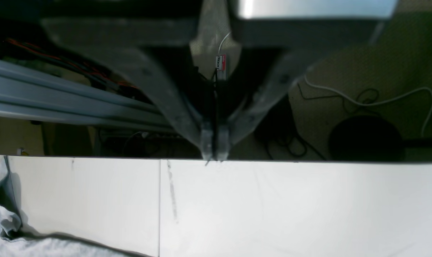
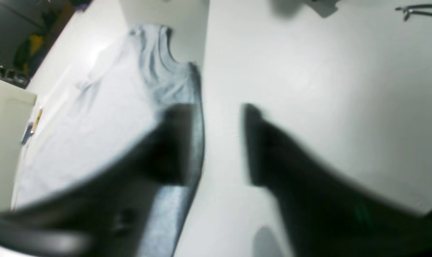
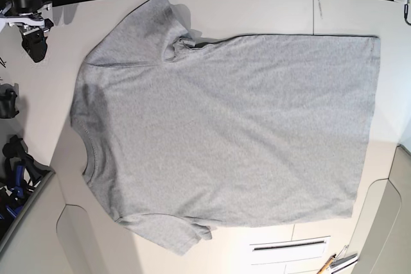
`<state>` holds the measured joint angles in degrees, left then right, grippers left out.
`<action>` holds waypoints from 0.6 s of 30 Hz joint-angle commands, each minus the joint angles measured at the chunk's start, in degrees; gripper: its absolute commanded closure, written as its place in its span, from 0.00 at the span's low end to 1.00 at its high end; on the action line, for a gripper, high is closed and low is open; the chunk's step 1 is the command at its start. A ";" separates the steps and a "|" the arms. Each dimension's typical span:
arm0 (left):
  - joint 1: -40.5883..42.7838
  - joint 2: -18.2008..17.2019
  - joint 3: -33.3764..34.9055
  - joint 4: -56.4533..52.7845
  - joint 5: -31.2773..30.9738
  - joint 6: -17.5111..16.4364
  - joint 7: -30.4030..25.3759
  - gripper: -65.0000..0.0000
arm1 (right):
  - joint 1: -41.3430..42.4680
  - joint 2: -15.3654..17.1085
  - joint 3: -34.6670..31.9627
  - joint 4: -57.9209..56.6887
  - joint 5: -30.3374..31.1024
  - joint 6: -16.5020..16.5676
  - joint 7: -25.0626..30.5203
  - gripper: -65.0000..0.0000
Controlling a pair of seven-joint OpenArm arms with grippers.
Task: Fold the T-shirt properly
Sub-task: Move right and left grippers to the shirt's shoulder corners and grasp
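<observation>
hovering beside the t-shirt (image 2: 105,125), right gripper (image 2: 216,142) fingers spread apart.

White surface (image 3: 270,11), made of panels w/ seams showing near top right and rounded cut-out sections along the bottom edge. T-shirt (image 3: 225,133) lies flat on it, plain side up, spread across most of the middle: neck to the left, hem to the right, sleeves at top & bottom. Top sleeve is creased near the armpit. Pens or similar (image 3: 337,262) lie at bottom right edge; too small to tell exactly.
</observation>
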<state>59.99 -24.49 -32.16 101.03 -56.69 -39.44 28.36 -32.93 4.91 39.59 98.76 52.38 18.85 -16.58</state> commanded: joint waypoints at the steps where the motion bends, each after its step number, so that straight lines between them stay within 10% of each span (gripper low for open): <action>1: 0.81 -0.50 -0.55 0.63 -0.96 -0.56 -0.22 1.00 | -0.11 0.48 0.39 0.92 0.48 0.85 1.29 0.47; 18: 0.81 -4.09 -0.55 0.66 -3.96 -0.56 1.55 1.00 | 6.47 -3.85 -11.10 -2.14 -8.11 -5.60 -5.49 0.46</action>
<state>60.01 -27.94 -32.16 101.03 -59.57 -39.44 30.61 -26.50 0.78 28.23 95.94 43.94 12.56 -22.96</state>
